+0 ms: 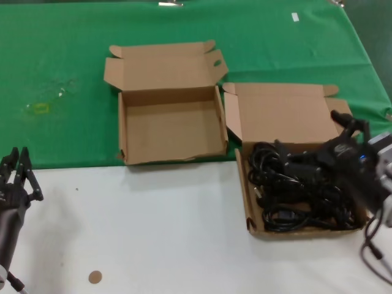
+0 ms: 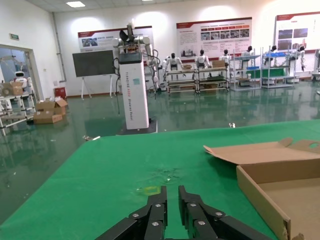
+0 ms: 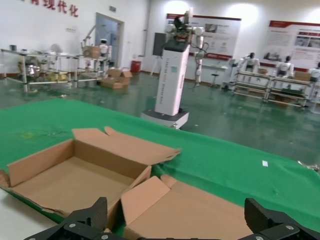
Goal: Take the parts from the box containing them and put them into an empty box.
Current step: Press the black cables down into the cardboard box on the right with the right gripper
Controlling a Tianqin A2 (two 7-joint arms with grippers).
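The right claw (image 1: 350, 131), spread wide, hovers over the tangled parts (image 1: 300, 190) (cords interlooped). It may well drag several out together. The left claw (image 1: 17, 174), slightly open, waits aside.

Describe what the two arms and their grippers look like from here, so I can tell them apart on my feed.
Both grippers are black, with jointed linkage fingers held by silver screws. The left gripper sits on a dark arm with a black cable near the bottom. The right gripper has a small blue spot on its dark body, a grey-and-white wrist section, and a black cable looping below.
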